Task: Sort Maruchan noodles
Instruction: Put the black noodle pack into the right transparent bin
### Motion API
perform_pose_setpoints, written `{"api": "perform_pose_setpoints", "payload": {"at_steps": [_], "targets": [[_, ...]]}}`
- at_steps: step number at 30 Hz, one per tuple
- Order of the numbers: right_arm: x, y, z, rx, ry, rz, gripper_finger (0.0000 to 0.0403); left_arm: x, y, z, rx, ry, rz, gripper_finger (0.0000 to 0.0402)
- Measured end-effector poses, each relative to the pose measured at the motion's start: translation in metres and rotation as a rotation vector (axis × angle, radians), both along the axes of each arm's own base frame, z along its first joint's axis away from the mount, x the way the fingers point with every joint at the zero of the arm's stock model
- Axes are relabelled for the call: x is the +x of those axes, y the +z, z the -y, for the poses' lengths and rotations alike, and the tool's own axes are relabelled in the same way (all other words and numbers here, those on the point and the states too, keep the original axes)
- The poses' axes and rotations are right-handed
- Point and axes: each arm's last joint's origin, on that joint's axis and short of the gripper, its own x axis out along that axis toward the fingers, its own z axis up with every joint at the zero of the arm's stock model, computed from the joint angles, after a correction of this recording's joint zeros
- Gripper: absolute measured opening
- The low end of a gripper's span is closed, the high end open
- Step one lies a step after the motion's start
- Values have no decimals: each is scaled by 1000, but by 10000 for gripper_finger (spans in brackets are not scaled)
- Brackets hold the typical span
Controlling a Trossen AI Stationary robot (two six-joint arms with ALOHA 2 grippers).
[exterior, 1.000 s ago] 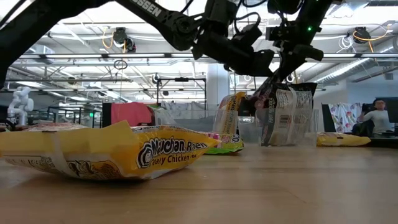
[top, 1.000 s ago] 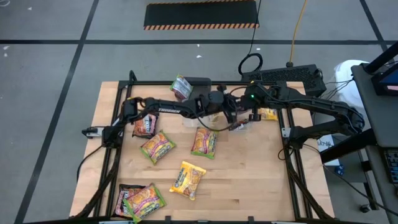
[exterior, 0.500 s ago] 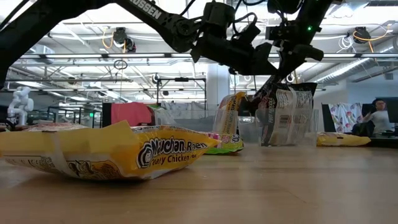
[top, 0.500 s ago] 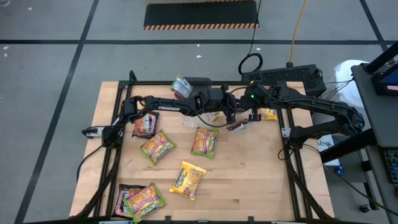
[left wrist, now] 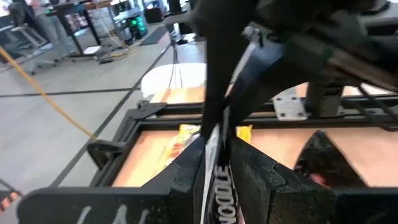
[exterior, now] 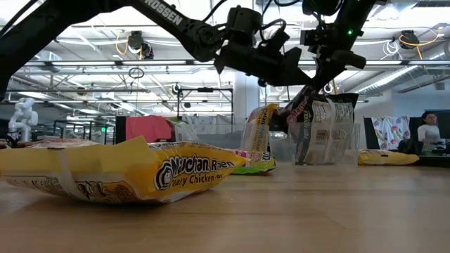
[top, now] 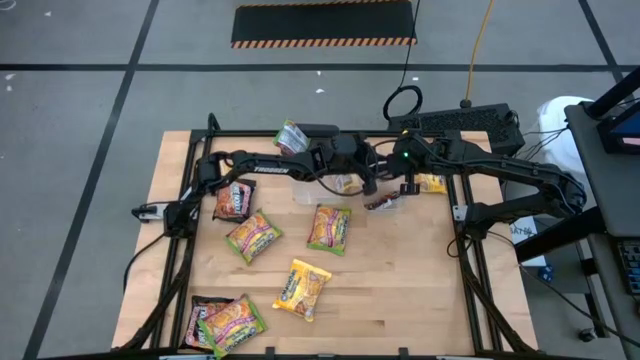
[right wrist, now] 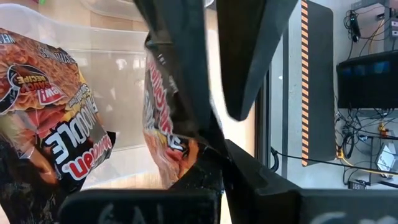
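Observation:
My right gripper [top: 396,192] is shut on a dark brown-black and red noodle packet [top: 383,203] over a clear tub [right wrist: 93,56] at the table's far middle. A second dark packet [right wrist: 56,137] stands upright in that tub and also shows in the low view [exterior: 327,130]. My left gripper [top: 368,185] reaches in from the left. Its open fingers stand on either side of the held packet's upper part [left wrist: 219,180]; I cannot tell whether they touch it. Other packets lie flat on the table: green-edged ones [top: 252,237] [top: 328,228], a yellow one [top: 302,288] and a dark one [top: 232,202]. My right gripper pinches the dark packet's edge [right wrist: 183,149] between its two fingers, coming slanting down from the table's right. The packet [exterior: 299,112] hangs tilted below the fingers, over the tub and next to the packet that stands there.
A pile of packets [top: 225,322] lies at the near left corner. One packet [top: 291,138] lies at the far edge and a yellow one [top: 430,183] at the far right. A black frame [top: 465,250] rims the table. There is free room on the near right.
My left gripper has stayed nearly in place. The dark packet has stayed in my right gripper over the tub.

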Motion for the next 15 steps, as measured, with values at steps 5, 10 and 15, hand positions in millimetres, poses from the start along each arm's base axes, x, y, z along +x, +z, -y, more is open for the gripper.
{"api": "perform_pose_setpoints", "payload": {"at_steps": [5, 10, 15], "targets": [[0, 0, 0, 0, 0, 0, 0, 1, 0, 5, -1, -23, 5, 81], [0, 0, 0, 0, 0, 0, 0, 3, -2, 4, 3, -21, 21, 81], [0, 0, 0, 1, 1, 0, 0, 6, -12, 2, 7, -19, 27, 81]]}}
